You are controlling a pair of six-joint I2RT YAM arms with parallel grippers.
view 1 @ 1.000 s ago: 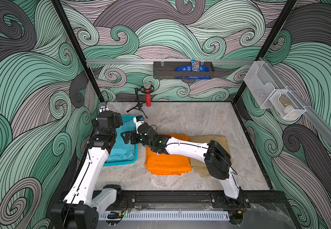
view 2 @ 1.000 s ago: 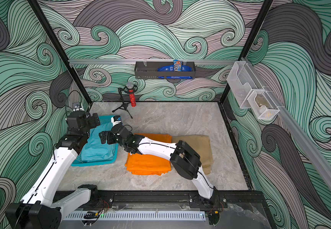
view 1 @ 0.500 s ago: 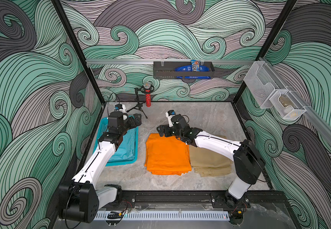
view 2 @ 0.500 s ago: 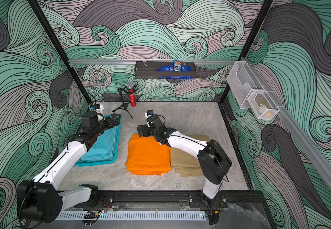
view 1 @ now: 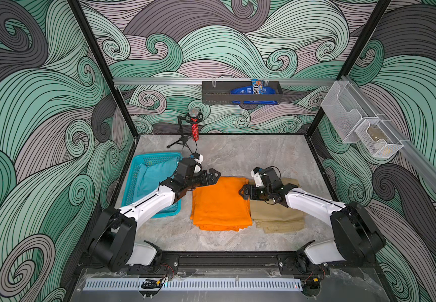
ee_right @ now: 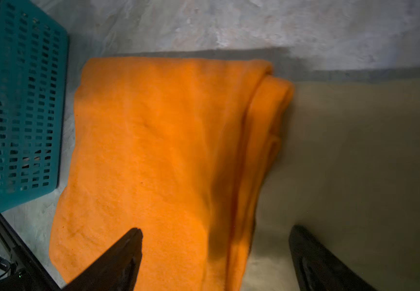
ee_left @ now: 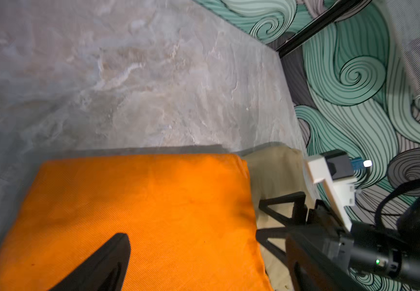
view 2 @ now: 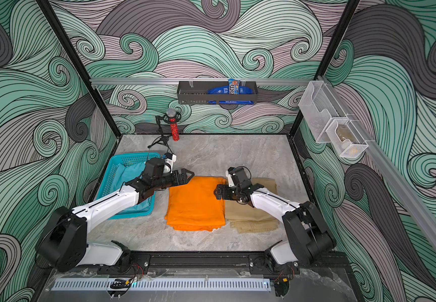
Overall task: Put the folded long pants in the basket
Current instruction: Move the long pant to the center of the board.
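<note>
With the teal-blue pants (view 1: pixel 156 175) lying inside the basket (view 1: pixel 156 156) on my left, I judge the step in hand to be the pickup of the orange pants (view 1: pixel 219 204). They lie flat on the table (view 1: pixel 238 157) between the basket and the khaki pants (view 1: pixel 277 217), pressed against the khaki pair along one edge. My left gripper (view 1: pixel 215 177) hangs at the far left corner of the orange stack, jaws spread wide and holding nothing. My right gripper (view 1: pixel 241 193) sits over the line where orange meets khaki, also wide and empty. In the right wrist view one finger (ee_right: pixel 118 259) is above orange cloth and the other above khaki. Next I need to bring both sets of jaws down so each takes the full thickness of the orange folds on its side. They must not catch the khaki cloth. Then I close, lift level and carry the stack left over the basket rim.
</note>
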